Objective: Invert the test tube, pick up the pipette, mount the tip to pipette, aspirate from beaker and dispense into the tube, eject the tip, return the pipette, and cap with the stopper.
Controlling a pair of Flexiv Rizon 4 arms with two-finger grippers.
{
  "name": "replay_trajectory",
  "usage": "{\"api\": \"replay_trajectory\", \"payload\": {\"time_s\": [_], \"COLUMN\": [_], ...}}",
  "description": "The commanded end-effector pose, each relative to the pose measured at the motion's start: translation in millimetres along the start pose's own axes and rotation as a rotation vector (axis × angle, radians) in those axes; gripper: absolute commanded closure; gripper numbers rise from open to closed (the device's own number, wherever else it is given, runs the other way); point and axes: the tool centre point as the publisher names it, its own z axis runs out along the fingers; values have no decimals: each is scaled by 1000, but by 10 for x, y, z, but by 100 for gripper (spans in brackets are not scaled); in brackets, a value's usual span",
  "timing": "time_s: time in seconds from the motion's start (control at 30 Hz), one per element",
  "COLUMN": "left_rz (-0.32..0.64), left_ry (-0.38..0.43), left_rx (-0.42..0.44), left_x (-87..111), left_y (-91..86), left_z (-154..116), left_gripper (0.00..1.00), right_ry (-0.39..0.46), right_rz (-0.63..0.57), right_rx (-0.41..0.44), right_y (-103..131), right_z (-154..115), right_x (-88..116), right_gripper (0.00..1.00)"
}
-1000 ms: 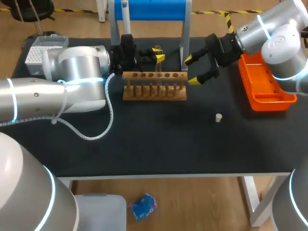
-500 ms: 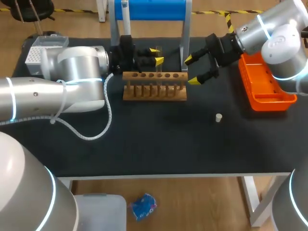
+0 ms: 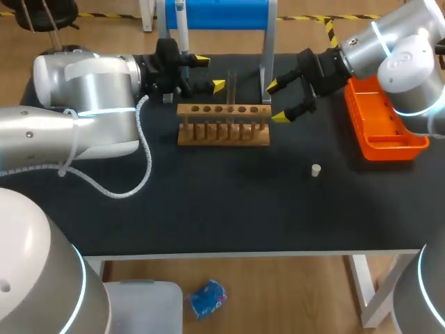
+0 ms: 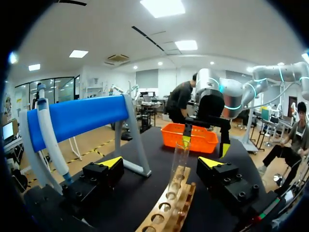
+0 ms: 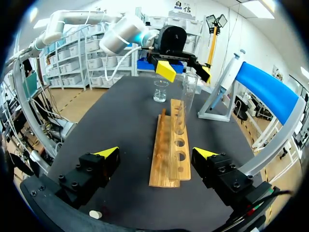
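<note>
A clear test tube (image 3: 231, 85) stands upright in the wooden rack (image 3: 222, 125). My left gripper (image 3: 209, 74) is open just left of the tube, not touching it. In the left wrist view the tube (image 4: 179, 160) rises from the rack (image 4: 169, 211) ahead of the left gripper (image 4: 161, 162), between its spread fingers. My right gripper (image 3: 277, 101) hangs open off the rack's right end. From the right wrist the open right gripper (image 5: 156, 153) faces the rack (image 5: 170, 145), the tube (image 5: 186, 100) and a beaker (image 5: 161, 91) beyond. The pipette (image 4: 50, 140) hangs on the blue stand (image 3: 215, 14). A white stopper (image 3: 316, 170) lies on the mat.
An orange tray (image 3: 383, 126) sits at the table's right edge under my right arm. The blue stand's legs (image 3: 265, 62) rise right behind the rack. My left arm (image 3: 83, 104) lies across the table's back left, with its cable looping onto the mat.
My left gripper has opened, let go of the test tube and drawn back to the left. The tube stays upright in the rack. My right arm has not moved.
</note>
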Motion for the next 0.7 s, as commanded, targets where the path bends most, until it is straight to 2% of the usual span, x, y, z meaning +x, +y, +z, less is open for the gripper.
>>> {"api": "replay_trajectory", "payload": {"time_s": [0.03, 0.1, 0.33, 0.7], "left_rz": [-16, -44, -75, -75], "left_ry": [-38, -60, -155, -155], "left_rx": [-51, -80, -94, -94], "left_x": [135, 143, 133, 133], "left_y": [-92, -79, -38, -38], "left_z": [-369, -504, -990, -990], "left_gripper": [0, 0, 0, 0], "right_ry": [3, 3, 3, 3], "right_rz": [-1, -1, -1, -1], "right_rx": [0, 0, 0, 0], "right_y": [-5, -5, -5, -5], "right_z": [-2, -2, -2, -2], "right_x": [-6, -6, -6, -6], "right_gripper": [0, 0, 0, 0]}}
